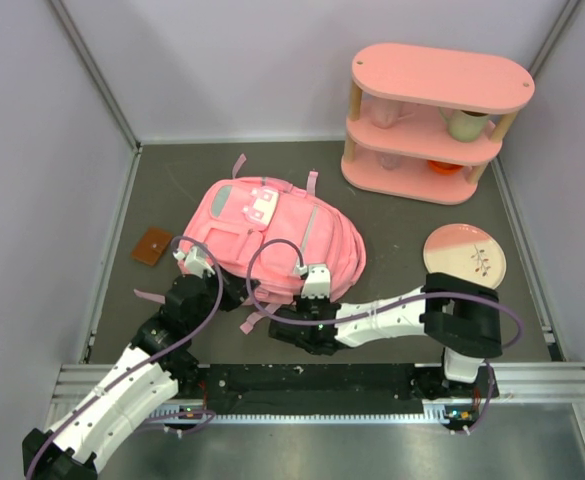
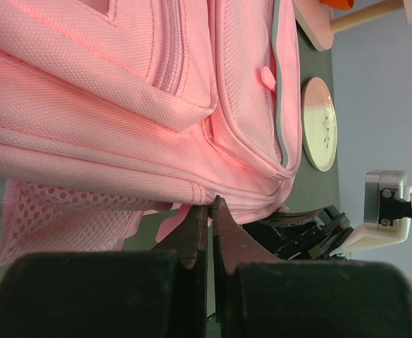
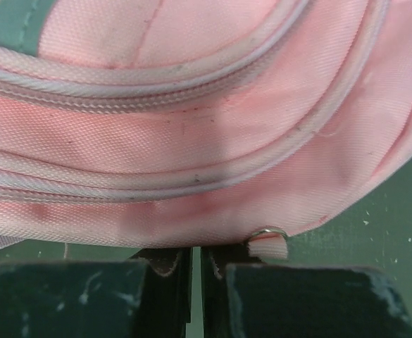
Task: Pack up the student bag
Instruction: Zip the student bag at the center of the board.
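The student bag [image 1: 272,230] is a pink backpack lying flat mid-table, front pockets up. My left gripper [image 1: 194,268] is at its near left edge. In the left wrist view the jaws [image 2: 210,202] are closed, with their tips pinching the bag's edge seam [image 2: 191,186] beside a mesh side pocket [image 2: 65,215]. My right gripper [image 1: 315,275] is at the bag's near edge. In the right wrist view its jaws [image 3: 196,248] are closed, with the tips tucked under the bag's rim [image 3: 191,211]. A pink fabric tab on a metal ring [image 3: 269,243] sits just right of them, not between them.
A pink oval shelf unit [image 1: 432,120] holding cups stands at the back right. A pink plate [image 1: 464,255] lies right of the bag and also shows in the left wrist view [image 2: 319,123]. A small brown flat item [image 1: 152,245] lies left of the bag. Pink straps trail near the bag's near edge.
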You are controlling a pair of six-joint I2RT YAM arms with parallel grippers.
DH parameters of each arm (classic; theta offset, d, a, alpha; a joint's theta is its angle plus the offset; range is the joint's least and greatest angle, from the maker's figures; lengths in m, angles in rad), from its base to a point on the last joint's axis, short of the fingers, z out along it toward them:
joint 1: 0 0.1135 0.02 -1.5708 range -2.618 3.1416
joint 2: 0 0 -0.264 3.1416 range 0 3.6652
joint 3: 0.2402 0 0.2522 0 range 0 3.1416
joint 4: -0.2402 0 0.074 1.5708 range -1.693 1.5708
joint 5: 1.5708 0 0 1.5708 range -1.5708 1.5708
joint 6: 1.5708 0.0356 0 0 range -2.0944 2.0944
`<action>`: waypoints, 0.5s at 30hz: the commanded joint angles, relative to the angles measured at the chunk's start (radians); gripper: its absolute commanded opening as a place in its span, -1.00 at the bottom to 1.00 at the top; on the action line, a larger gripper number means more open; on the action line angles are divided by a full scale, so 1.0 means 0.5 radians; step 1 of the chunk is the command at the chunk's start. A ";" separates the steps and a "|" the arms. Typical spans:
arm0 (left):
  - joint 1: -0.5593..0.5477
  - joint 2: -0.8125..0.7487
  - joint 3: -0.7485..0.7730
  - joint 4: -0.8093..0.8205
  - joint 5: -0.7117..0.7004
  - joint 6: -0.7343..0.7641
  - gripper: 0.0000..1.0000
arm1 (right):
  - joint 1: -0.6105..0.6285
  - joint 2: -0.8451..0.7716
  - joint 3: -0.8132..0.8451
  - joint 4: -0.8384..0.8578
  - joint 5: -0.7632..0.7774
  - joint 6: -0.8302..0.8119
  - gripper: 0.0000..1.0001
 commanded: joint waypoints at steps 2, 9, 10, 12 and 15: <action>-0.002 -0.058 0.024 0.184 0.064 0.000 -1.00 | -0.023 -0.188 -0.118 0.067 0.057 -0.033 -1.00; -0.002 -0.104 0.073 0.065 -0.021 0.119 -1.00 | -0.102 -0.556 -0.516 0.388 -0.163 -0.282 -1.00; -0.002 -0.108 0.094 0.040 -0.037 0.135 -1.00 | -0.124 -0.599 -0.572 0.462 -0.221 -0.318 -1.00; -0.002 -0.120 0.110 -0.030 -0.055 0.175 -1.00 | -0.191 -0.709 -0.719 0.524 -0.268 -0.352 -1.00; -0.002 -0.141 0.119 -0.092 -0.055 0.212 -1.00 | -0.295 -0.856 -0.866 0.585 -0.341 -0.401 -1.00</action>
